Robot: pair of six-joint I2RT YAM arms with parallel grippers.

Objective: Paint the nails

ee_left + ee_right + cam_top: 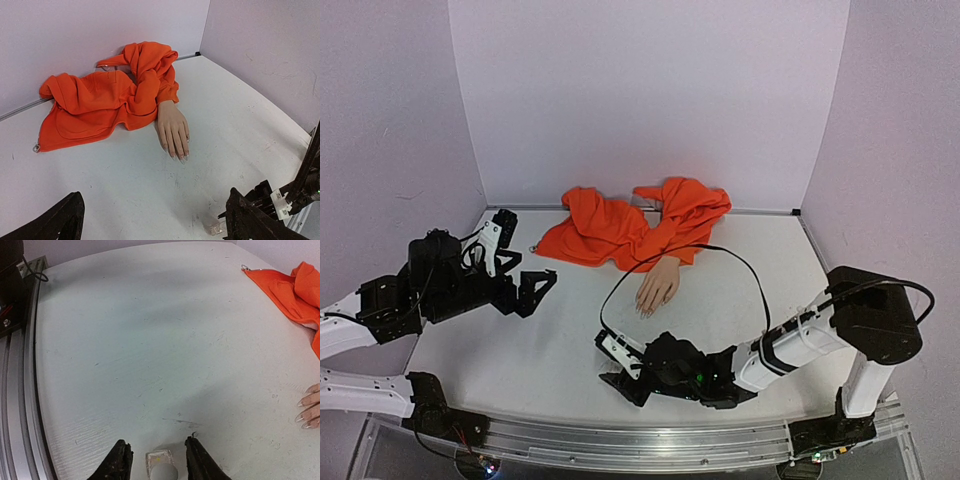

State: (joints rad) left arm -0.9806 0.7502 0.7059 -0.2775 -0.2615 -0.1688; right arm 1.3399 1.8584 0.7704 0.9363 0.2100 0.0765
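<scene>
1. Mannequin hand (657, 285): lies palm-down on the worktop (520, 350) with its orange sleeve (620, 230) bunched behind, so the nails (177, 156) point toward the arms, within reach.
2. Right claw (157, 441): low on the worktop in front of the nails, fingers slightly apart, straddling a small bottle (161, 467) with a gap on each side.
3. Left claw (152, 210): spread wide, empty, off to the left, probably to leave room.

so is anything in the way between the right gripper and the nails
Nothing visible: only bare table lies between the right gripper and the nails. A small clear bottle sits between its parted fingers, and a black cable arches from the gripper back to the right arm.
</scene>
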